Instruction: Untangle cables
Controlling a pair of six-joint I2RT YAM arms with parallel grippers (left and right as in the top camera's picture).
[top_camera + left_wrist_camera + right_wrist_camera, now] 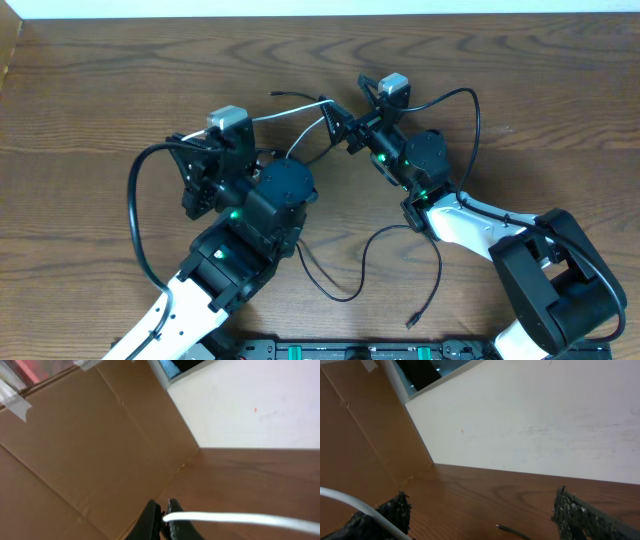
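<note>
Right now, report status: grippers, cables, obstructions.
Left gripper shut on white cable. Right gripper open, white cable crossing one finger. Black cable loose on table. No obstruction seen.

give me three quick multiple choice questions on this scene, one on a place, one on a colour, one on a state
1. Where does the black cable lie?
A on the table; B hanging off an edge; C on the cardboard wall

2. What colour is the cable in the left fingers?
A black; B white; C red

3. How do the right fingers stand?
A shut on a plug; B shut on nothing; C wide apart

Answers:
1 A, it loops flat on the wood.
2 B, it shows white where it runs out from the shut fingers.
3 C, a broad stretch of table shows between them.
</note>
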